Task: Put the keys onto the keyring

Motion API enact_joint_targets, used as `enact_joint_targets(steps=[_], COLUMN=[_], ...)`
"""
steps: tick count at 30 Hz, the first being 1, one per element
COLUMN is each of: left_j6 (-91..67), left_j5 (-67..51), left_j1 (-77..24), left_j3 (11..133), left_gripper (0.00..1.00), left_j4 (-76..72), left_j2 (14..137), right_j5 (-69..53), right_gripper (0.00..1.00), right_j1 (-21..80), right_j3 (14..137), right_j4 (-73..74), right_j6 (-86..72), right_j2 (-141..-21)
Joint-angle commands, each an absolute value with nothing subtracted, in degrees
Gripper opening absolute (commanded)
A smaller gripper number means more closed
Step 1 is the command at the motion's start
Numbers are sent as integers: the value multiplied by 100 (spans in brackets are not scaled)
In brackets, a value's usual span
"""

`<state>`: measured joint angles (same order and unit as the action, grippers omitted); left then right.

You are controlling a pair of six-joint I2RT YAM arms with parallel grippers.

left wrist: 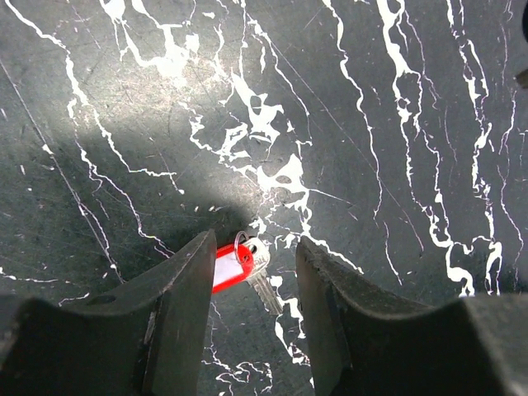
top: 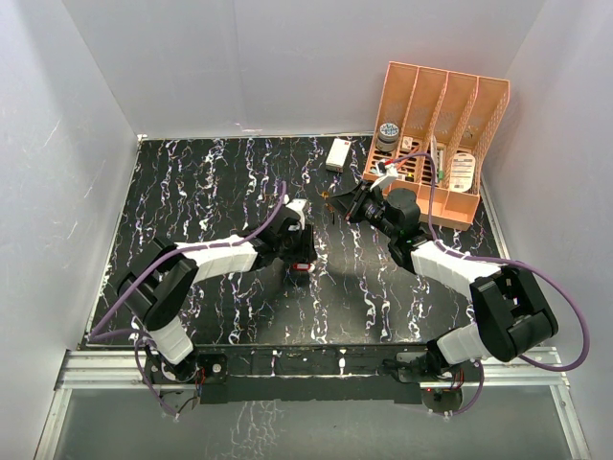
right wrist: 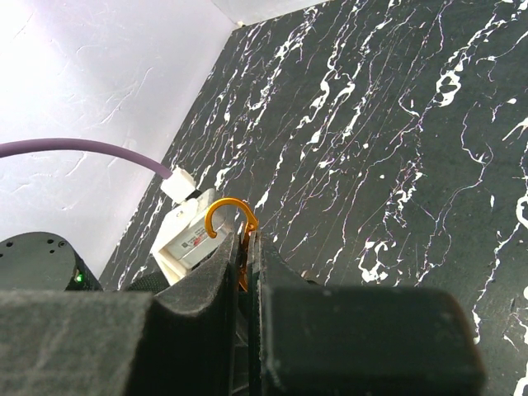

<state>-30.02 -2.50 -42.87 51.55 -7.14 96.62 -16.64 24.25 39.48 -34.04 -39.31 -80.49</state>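
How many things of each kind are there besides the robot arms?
Key: 1
Keyring: 1
White box: 1
Orange rack: 1
Total: 4, not counting the small items inside the rack, which are too small to tell apart.

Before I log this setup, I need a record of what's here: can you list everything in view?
key: one, silver with a red tag, on the table between the left fingers
keyring: one, orange-gold, pinched in the right fingers
box: one, white, far side of the table
file rack: one, orange, far right corner, small items inside
table: one, black marbled
left gripper: fingers open around the key
right gripper: fingers shut on the keyring
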Motion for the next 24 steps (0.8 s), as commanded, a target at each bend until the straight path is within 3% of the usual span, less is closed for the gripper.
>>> enact_joint_targets(steps=[1,24], left_j6=[-2961,-2988], left_j5=[-458,-558], left_j1=[-4254,-4254], left_j3=[5325,5313], left_gripper=[42,31], left_j4=[-781,-853], left_j2=[9800,9976], right_j5=[-1681,-1679], right_gripper=[0,0], right_j1=[2391,2332], right_j3=[3964,3920], right_j4=[-3667,-3648], right_j6=[-3901,-3890], right_j2=[-7923,-7886])
